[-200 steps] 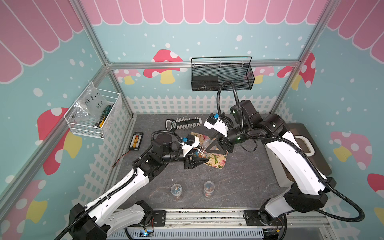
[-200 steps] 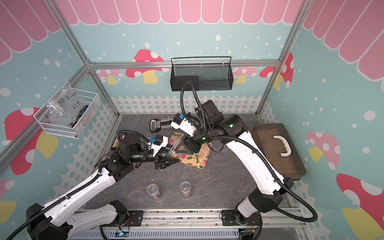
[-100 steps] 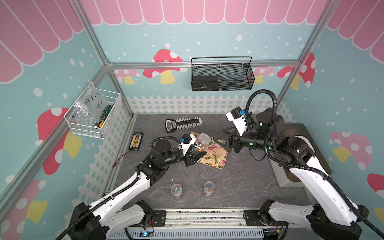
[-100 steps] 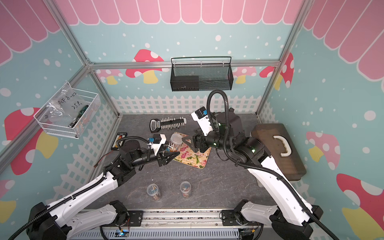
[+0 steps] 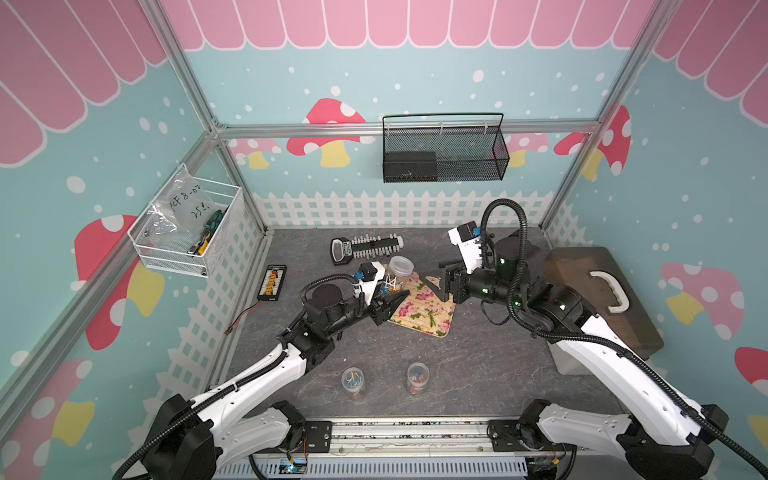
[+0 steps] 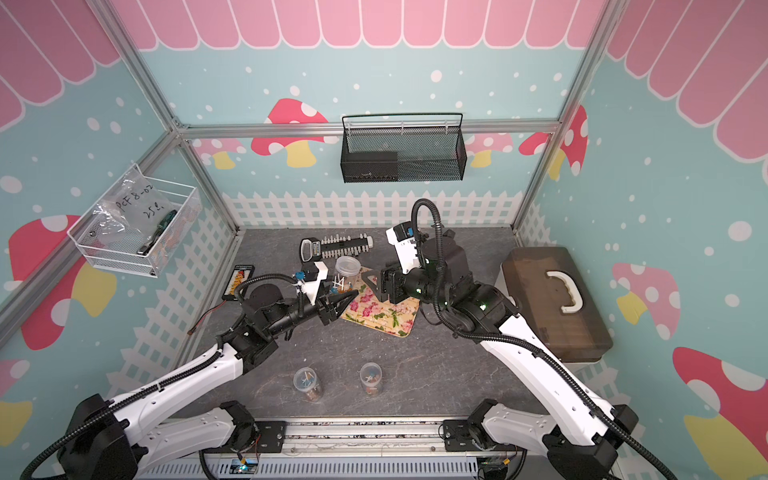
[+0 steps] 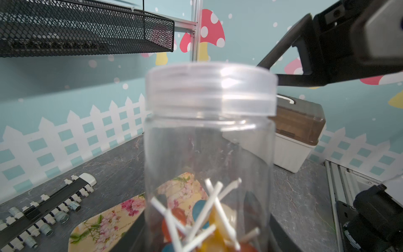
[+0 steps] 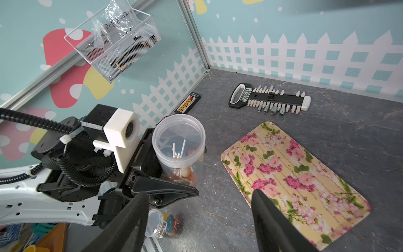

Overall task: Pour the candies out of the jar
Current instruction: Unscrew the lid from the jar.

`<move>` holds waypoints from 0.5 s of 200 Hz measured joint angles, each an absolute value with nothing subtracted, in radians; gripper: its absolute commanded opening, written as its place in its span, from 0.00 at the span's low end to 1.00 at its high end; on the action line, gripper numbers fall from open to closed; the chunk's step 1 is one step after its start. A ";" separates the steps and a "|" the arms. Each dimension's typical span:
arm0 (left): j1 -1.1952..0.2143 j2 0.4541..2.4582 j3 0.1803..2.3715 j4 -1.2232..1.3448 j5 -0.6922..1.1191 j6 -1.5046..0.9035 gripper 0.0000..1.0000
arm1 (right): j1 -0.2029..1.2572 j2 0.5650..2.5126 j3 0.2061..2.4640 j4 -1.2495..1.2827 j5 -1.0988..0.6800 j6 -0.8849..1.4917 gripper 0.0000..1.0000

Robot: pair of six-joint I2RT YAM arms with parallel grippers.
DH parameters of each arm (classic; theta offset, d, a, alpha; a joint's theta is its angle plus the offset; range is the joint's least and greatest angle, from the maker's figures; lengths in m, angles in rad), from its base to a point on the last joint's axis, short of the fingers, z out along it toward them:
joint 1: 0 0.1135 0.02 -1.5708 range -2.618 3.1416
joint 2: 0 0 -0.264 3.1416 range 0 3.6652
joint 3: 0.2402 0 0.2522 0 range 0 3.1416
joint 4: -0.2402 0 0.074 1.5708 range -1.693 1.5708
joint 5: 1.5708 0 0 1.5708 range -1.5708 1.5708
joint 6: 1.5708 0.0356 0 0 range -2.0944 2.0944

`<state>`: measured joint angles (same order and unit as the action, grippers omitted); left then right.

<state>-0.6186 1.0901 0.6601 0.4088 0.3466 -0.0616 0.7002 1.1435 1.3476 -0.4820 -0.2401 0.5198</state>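
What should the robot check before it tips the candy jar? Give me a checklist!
1. Grip: ok, left gripper has its jaws shut low on the jar.
2. Upright: ok, candies lie at the bottom.
3. Top open: not ok, the lid still sits on.
4. Loosened: cannot tell.
5. Helper free: ok, right gripper has its jaws open, empty, apart from the jar.
6. Landing spot: ok, floral tray lies flat beside the jar, nothing on it.
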 measured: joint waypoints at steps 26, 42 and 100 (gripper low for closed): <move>-0.619 1.090 0.649 0.431 0.321 -0.077 0.38 | 0.700 1.177 1.345 -0.419 -0.277 0.543 0.73; -0.619 1.090 0.640 0.440 0.306 -0.080 0.38 | 0.700 1.203 1.345 -0.377 -0.295 0.554 0.73; -0.619 1.098 0.632 0.442 0.280 -0.083 0.38 | 0.700 1.311 1.350 -0.269 -0.348 0.579 0.73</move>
